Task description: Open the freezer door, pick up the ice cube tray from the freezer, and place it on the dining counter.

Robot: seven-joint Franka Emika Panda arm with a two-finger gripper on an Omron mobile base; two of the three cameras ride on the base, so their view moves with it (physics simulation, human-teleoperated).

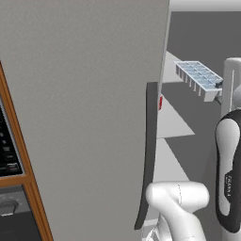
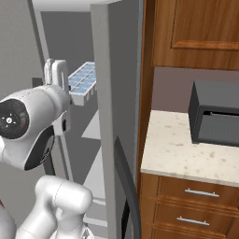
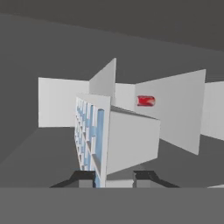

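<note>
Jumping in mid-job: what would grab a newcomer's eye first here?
The pale blue ice cube tray, clamped at one end in the gripper, hangs in the open freezer clear of the pale shelves. Next, the big grey freezer door swung open, its dark handle facing the right base view.

One ice cube tray (image 1: 199, 77), several freezer shelves (image 1: 172, 123).

Both base views look forward from behind the arm, sharing the pale blue-white ice cube tray (image 1: 200, 77); the hand view faces it closely.
</note>
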